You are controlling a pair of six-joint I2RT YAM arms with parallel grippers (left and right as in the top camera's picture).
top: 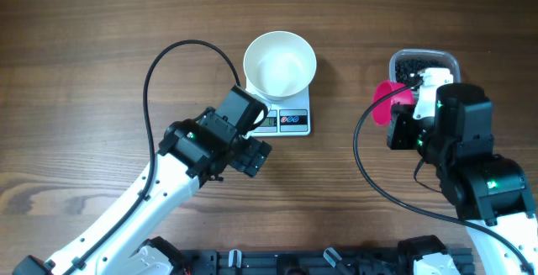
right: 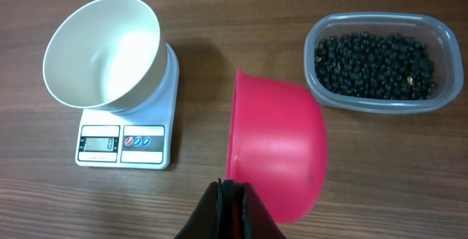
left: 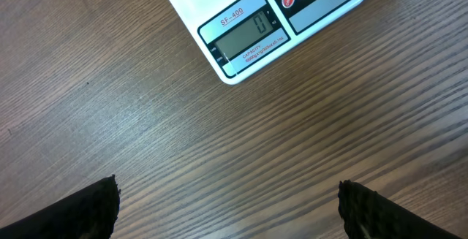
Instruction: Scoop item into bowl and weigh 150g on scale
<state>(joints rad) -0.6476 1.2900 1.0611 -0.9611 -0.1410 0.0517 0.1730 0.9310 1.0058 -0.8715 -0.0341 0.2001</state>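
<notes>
currently: beans [right: 373, 63], all in clear tub [right: 380, 106] at 2 o'clock, none scooped. bowl [right: 88, 42], empty, on scale [right: 167, 78] at 12 o'clock, display [left: 245, 34] zero. pink scoop [right: 281, 151], handle clamped in right gripper [right: 232, 195], beside tub. left gripper [left: 230, 206], jaws wide, holding nothing. scooping, weighing outstanding.

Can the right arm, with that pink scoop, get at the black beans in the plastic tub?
Probably yes. The right gripper is shut on the pink scoop by its handle, the clear tub stands open close beside it, and nothing lies between scoop and black beans.
</notes>
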